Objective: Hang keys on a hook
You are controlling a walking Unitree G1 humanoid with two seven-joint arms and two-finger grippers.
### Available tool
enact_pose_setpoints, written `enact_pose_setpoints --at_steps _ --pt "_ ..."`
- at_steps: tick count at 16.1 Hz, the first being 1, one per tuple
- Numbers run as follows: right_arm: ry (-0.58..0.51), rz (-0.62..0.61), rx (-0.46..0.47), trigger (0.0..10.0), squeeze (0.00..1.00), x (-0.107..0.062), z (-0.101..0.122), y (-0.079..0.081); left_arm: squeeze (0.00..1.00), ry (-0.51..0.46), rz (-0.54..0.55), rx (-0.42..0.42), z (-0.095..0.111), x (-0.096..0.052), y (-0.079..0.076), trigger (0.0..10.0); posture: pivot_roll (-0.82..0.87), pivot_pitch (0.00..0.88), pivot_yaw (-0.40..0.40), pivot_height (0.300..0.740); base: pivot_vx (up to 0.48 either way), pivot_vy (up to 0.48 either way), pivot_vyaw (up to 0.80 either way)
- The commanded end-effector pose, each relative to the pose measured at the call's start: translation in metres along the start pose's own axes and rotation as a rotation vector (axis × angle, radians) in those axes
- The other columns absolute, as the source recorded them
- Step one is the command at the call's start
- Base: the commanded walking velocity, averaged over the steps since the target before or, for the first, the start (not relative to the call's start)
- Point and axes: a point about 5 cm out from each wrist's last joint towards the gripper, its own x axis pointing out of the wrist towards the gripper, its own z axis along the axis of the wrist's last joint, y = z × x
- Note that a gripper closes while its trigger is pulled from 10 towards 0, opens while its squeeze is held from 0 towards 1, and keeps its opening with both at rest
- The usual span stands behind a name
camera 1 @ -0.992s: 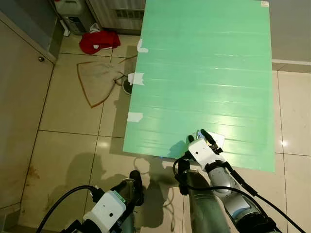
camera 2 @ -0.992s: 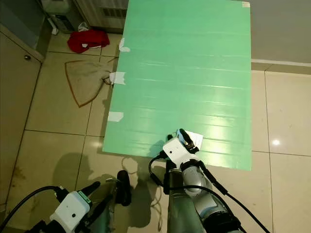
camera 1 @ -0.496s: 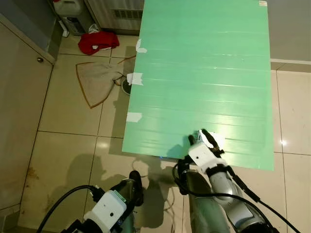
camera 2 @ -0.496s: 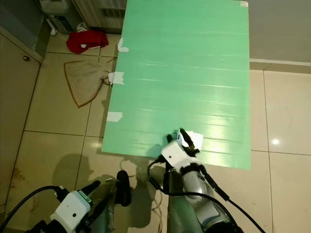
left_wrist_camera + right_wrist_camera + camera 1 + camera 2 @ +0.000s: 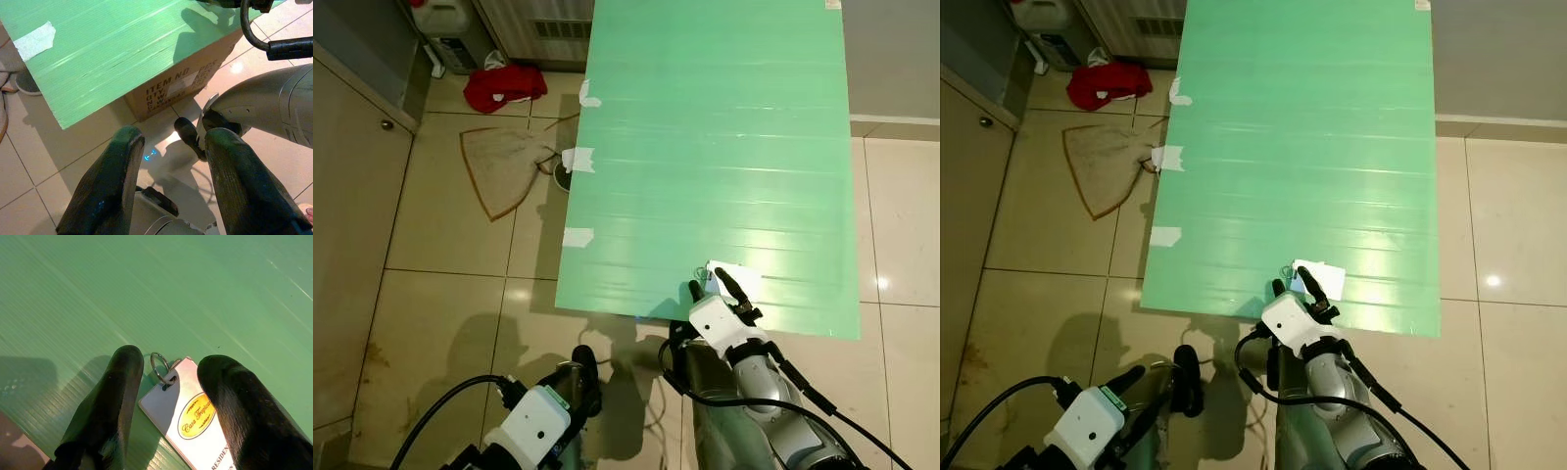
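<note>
Keys here amount to a white rectangular key tag with a yellow oval label (image 5: 195, 418) on a thin metal split ring (image 5: 159, 366); no actual key blades can be made out. The tag lies flat on the green corrugated plastic board (image 5: 715, 147), close to the board's near edge. Compared with a second ago, the right gripper (image 5: 168, 382) has shifted slightly over the board, so its two black fingers now stand apart with the tag and ring between them, one on each side, not yet closed on anything. That puts the pick-up within reach: judging by this, the next step is a pinch on the tag or ring. No hook can be seen near the board, so the hanging itself looks well off. The left gripper (image 5: 171, 161) hangs idle below the board's near edge, over the beige floor tiles (image 5: 450, 294), fingers apart and empty.
</note>
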Motion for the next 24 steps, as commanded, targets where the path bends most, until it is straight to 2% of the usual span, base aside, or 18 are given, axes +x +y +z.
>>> enact_pose_setpoints --at_steps 1,4,8,12,13,14,15,24 --pt "0.055 0.056 -0.005 10.0 0.00 -0.010 -0.010 0.013 0.00 0.054 -0.012 -0.016 -0.009 -0.007 -0.007 10.0 0.08 0.536 0.059 0.736 0.000 0.000 0.00" --pt "0.069 0.062 -0.009 10.0 0.00 -0.007 -0.014 0.014 0.00 0.055 -0.013 -0.017 -0.009 -0.007 -0.007 10.0 0.08 0.540 0.059 0.736 0.000 0.000 0.00" --pt "0.074 0.064 -0.016 10.0 0.00 0.007 -0.012 0.013 0.00 0.057 -0.019 -0.018 -0.009 -0.009 -0.009 10.0 0.09 0.546 0.064 0.736 0.000 0.000 0.00" --pt "0.078 0.063 -0.018 10.0 0.00 0.008 -0.015 0.012 0.00 0.061 -0.017 -0.017 -0.010 -0.010 -0.009 10.0 0.09 0.547 0.062 0.736 0.000 0.000 0.00" --pt "0.078 0.064 -0.017 3.8 0.00 0.008 -0.015 0.012 0.00 0.061 -0.017 -0.018 -0.009 -0.009 -0.009 10.0 0.09 0.547 0.061 0.736 0.000 0.000 0.00" --pt "0.078 0.063 -0.016 0.2 0.00 0.009 -0.016 0.012 0.00 0.061 -0.019 -0.018 -0.009 -0.009 -0.009 10.0 0.09 0.547 0.061 0.736 0.000 0.000 0.00" --pt "0.078 0.064 -0.015 0.0 0.00 0.008 -0.016 0.013 0.00 0.061 -0.019 -0.018 -0.009 -0.010 -0.010 10.0 0.09 0.550 0.062 0.736 0.000 0.000 0.00" --pt "0.093 0.080 0.016 0.0 0.00 0.001 -0.020 0.019 0.00 0.063 -0.030 -0.013 -0.010 -0.008 -0.012 10.0 0.08 0.556 0.062 0.736 0.000 0.000 0.00"
